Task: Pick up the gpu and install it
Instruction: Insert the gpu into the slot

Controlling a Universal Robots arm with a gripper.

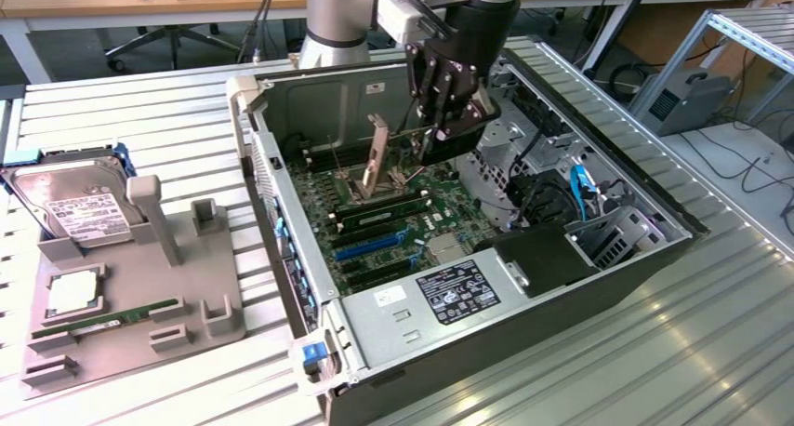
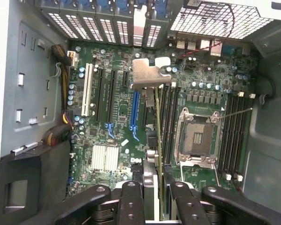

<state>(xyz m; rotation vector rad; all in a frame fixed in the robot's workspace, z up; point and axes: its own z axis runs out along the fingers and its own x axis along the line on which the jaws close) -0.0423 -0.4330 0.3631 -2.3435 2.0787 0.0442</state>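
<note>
My gripper hangs inside the open computer case, above the motherboard. It is shut on the gpu, which is seen edge-on in the wrist view, running from between my fingers out to its silver end bracket. That bracket points toward the case's rear slot openings. The card hovers over the expansion slots, close to the blue slot. I cannot tell whether its lower edge touches a slot.
A CPU socket and memory slots lie beside the card. The power supply and drive cage crowd the case. On the exterior view's left, a grey fixture holds a hard drive and a RAM stick.
</note>
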